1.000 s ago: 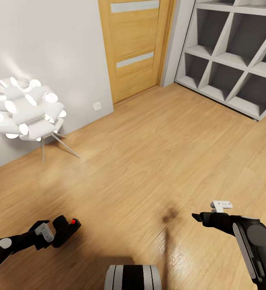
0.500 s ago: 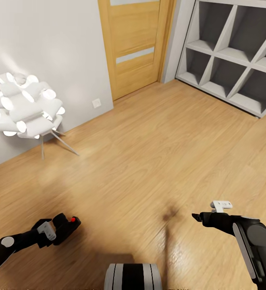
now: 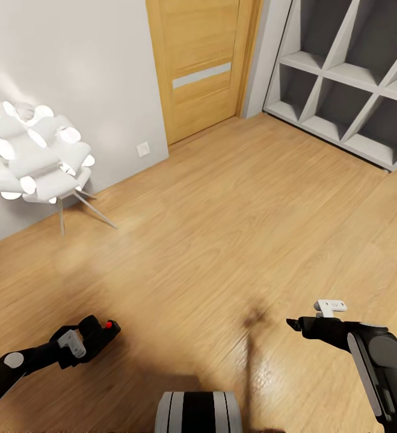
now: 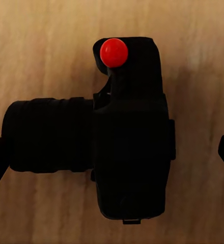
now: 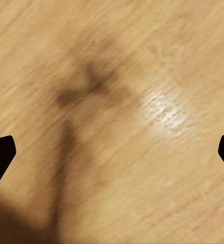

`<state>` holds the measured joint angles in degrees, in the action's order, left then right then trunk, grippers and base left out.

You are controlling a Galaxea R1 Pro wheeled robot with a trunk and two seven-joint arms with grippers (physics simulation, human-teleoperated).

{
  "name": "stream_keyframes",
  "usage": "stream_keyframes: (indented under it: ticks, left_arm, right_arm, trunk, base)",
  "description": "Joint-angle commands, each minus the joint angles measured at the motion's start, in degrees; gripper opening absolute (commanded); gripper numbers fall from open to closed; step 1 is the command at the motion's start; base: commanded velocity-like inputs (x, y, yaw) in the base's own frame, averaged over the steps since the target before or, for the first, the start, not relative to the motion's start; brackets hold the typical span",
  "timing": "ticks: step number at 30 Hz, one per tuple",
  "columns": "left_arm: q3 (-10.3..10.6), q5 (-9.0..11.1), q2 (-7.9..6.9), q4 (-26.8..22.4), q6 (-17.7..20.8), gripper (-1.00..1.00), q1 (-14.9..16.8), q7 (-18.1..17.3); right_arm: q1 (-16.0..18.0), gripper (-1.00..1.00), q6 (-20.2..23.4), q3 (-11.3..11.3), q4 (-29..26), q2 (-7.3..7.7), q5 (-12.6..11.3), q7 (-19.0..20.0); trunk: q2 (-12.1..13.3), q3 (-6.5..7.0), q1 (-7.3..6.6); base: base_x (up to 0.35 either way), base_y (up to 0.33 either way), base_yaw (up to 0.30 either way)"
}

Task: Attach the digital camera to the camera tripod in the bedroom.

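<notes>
The digital camera (image 4: pixel 127 137) is black with a red button (image 4: pixel 114 52), over a light wood plank floor (image 3: pixel 234 222); upper-right shelf (image 3: pixel 349 78) grey, door (image 3: pixel 201 66) honey-wood, lamp (image 3: pixel 33 159) white.

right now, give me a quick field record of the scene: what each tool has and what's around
left tool: open over the digital camera, red button visible
right tool: open, holding nothing, over bare wood floor
ahead: wooden door, grey cube shelf
left side: white petal lamp by the wall
tripod: not seen
</notes>
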<state>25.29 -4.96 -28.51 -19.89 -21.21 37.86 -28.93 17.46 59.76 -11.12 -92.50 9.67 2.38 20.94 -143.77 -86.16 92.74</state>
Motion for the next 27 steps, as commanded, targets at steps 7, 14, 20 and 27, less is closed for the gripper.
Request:
stream_keyframes:
  ticks: [7,14,20,27]
  left_arm:
    - [-0.1,-0.4,0.02,0.0,-0.3,1.00,0.0,0.0]
    - [-0.1,-0.2,0.16,0.2,0.0,1.00,0.0,0.2]
    - [-0.2,-0.1,0.24,0.5,0.1,1.00,0.0,0.5]
    - [-0.1,0.1,0.30,0.8,0.2,1.00,0.0,0.8]
  right_arm:
    - [0.0,1.00,0.2,0.0,0.0,0.00,0.3,0.3]
    - [0.0,1.00,0.2,0.0,0.0,0.00,0.2,0.3]
    - [0.0,1.00,0.2,0.0,0.0,0.00,0.2,0.3]
    - [0.0,1.00,0.2,0.0,0.0,0.00,0.2,0.3]
  trunk:
    - [0.0,-0.64,-0.01]
    - [0.0,-1.25,-0.01]
    - [0.0,-1.77,-0.01]
    - [0.0,-2.37,-0.01]
  base:
    - [0.000,0.000,0.000]
    - [0.000,0.000,0.000]
    - [0.000,0.000,0.000]
    - [0.000,0.000,0.000]
